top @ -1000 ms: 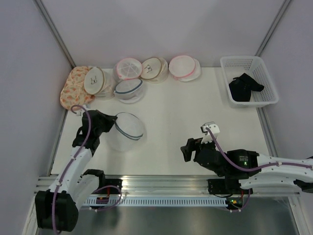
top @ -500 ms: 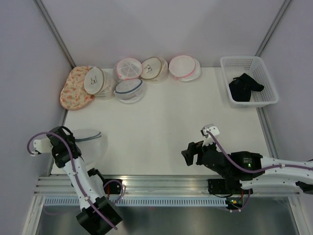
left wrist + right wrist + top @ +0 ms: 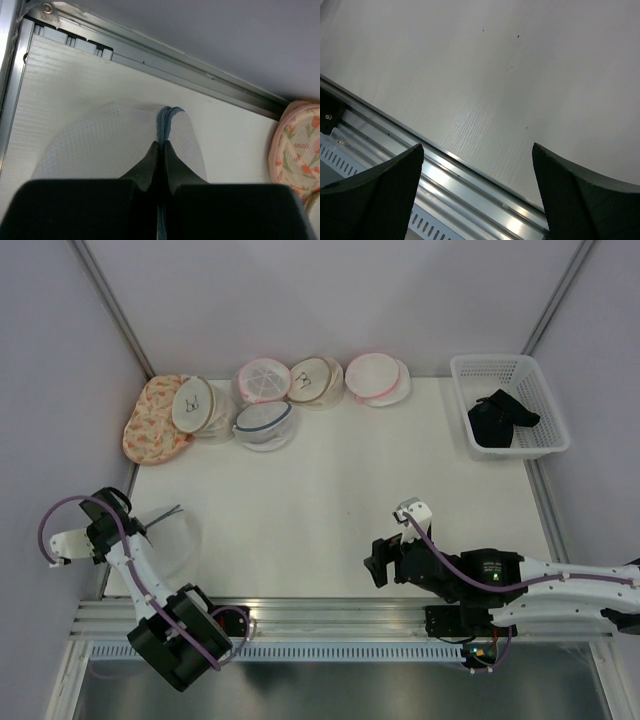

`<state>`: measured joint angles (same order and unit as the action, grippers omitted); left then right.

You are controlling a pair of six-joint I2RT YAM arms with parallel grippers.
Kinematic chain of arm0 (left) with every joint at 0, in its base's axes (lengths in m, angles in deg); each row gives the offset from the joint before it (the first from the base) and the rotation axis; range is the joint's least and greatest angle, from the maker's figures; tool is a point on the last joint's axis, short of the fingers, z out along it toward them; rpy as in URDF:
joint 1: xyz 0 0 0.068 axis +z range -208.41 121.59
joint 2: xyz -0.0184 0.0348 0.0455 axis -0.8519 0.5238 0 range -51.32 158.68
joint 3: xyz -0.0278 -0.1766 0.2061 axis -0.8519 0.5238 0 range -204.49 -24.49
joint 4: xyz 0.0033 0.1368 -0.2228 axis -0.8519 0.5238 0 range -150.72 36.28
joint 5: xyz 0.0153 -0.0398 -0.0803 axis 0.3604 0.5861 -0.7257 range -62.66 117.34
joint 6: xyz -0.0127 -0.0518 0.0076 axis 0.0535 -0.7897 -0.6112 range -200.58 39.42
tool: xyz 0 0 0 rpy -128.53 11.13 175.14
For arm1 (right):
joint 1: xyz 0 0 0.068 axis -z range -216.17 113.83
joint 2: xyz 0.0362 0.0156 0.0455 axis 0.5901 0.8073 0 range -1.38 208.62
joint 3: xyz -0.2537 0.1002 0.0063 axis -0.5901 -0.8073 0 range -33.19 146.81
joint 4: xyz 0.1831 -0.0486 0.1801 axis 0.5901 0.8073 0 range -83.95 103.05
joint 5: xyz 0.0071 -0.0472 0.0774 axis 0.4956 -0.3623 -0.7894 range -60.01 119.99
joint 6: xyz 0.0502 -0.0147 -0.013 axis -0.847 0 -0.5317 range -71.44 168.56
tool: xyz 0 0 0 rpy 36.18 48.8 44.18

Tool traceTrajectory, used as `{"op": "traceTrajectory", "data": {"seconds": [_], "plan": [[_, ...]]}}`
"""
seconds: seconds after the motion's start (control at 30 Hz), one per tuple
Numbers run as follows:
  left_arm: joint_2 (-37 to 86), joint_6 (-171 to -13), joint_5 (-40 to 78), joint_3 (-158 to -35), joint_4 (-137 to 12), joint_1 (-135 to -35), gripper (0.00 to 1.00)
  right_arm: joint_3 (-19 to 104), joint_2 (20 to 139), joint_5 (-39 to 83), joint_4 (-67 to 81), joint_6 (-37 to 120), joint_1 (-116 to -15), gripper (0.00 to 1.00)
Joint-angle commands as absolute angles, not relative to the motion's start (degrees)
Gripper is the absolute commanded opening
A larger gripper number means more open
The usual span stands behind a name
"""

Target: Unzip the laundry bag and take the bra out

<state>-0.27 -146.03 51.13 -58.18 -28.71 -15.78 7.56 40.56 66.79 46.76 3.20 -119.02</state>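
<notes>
Jaws at left pinch the grey-blue zipper [image 3: 165, 122] of the white mesh laundry bag [image 3: 100, 145]; right jaws spread

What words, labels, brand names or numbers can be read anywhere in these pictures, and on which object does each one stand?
No words, brand names or numbers can be read in any view.
The only sign is a small dark line drawing, apparently of a bra, on the left beige-rimmed bag and on the second beige-rimmed bag further right. It is too small to show any lettering beside it.
</notes>
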Motion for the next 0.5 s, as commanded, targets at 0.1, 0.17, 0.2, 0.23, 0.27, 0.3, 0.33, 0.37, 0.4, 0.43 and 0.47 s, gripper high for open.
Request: {"op": "traceTrajectory", "data": {"seconds": [0.1,0.17,0.2,0.23,0.27,0.3,0.33,0.37,0.4,0.43,0.47], "plan": [[10.37,-150.28,55.64,-71.05,-27.5,-15.26,0.02,11.28,45.02,64.71,44.72,4.61,-118.09,0.93],[13.98,-150.28,55.11,-73.35,-26.44,-15.35,0.02,12.5,46.34,64.44,44.9,5.14,-117.64,0.94],[14.77,-149.93,54.67,-74.49,-26.09,-15.35,0.02,12.69,47.31,64.36,44.73,5.41,-117.38,0.94],[15.47,-149.93,54.84,-76.24,-25.74,-15.35,0.02,12.86,47.75,63.66,44.03,6.02,-117.12,0.94],[16.26,-149.93,54.58,-76.87,-25.73,-15.26,0.02,13.21,48.1,62.96,43.67,6.46,-116.68,0.94],[16.97,-149.49,54.23,-78.53,-25.56,-15.35,0.02,13.39,48.89,62.25,43.41,6.64,-115.63,0.94],[17.5,-148.97,53.88,-79.24,-25.47,-15.26,0.02,13.65,49.33,61.81,42.71,7.25,-115.1,0.94],[18.28,-148.35,53.7,-79.68,-25.47,-15.26,0.02,13.74,49.68,60.76,42.35,7.69,-114.57,0.95],[18.55,-147.82,53.44,-80.38,-25.47,-15.26,0.08,13.83,50.3,60.58,42.18,7.78,-113.78,0.96],[18.73,-147.21,52.31,-80.56,-25.65,-15.26,0.16,13.83,50.56,60.32,41.91,7.96,-113.51,0.96],[18.65,-145.55,51.43,-80.57,-26.6,-15.26,0.39,13.66,50.65,59.7,41.65,8.31,-113.25,0.97]]}}
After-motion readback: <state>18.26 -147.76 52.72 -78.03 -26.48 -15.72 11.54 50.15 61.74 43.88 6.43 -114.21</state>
